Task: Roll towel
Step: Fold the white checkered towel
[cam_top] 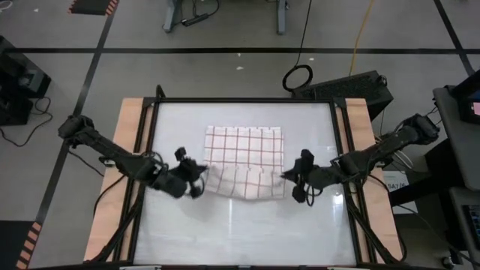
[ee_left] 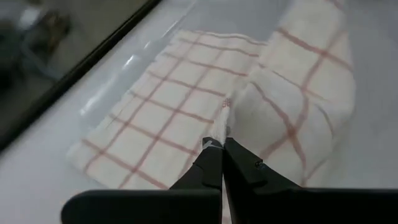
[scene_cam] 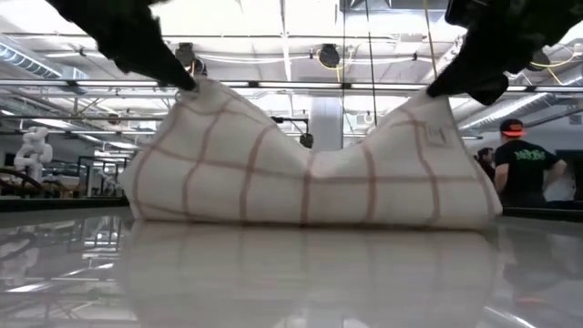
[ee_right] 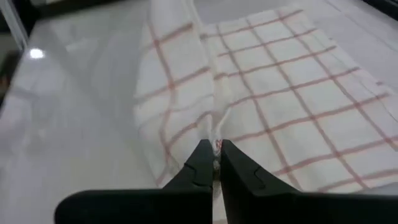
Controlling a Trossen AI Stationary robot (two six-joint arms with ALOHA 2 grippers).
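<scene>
The towel [cam_top: 245, 161] lies at the centre of the high view on the white table [cam_top: 240, 232], its near edge lifted at both corners — the left gripper [cam_top: 201, 180] pinches the left corner, the right gripper [cam_top: 288, 178] the right. Bare tabletop surrounds it — widest toward the bottom of the frame.

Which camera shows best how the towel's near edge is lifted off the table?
The low view: the towel hangs peaked from both pinched corners, sagging between. The high view shows a flat outline with the left gripper and right gripper; wrist views show only each pinch.
</scene>
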